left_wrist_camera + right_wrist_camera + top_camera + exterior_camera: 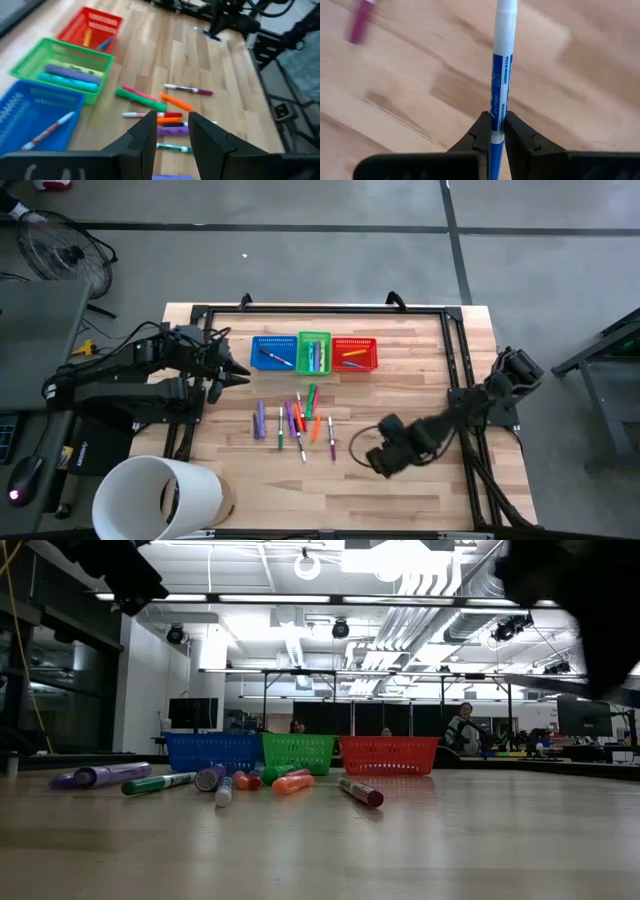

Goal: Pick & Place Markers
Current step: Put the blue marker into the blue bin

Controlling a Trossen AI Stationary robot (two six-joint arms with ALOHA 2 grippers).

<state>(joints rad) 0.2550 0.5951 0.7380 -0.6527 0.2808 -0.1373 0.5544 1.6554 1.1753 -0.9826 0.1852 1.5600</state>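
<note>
Several markers [295, 422] in purple, green, orange and red lie flat on the wooden table, in front of a blue basket [272, 353], a green basket [314, 352] and a red basket [353, 353]. The blue basket holds one marker; the other two hold more. My right gripper [378, 452] hangs over the table's near right part, shut on a blue-and-white marker [501, 65]. My left gripper [172, 131] is raised at the table's left [232, 370]. It is open with nothing between its fingers and slants down toward the loose markers. My right gripper pinches the blue-and-white marker's barrel [496, 126] between its two fingers. The fingers come steeply from above, and the marker lies across them. Its white end [506, 15] sticks out on one side of the fingers and its blue end on the other. The marker is clear of the table.
A white bucket [160, 498] stands at the table's near left corner. Black frame rails [455, 350] run along the far and right sides. Bare wood lies between the loose markers and the right rail.
</note>
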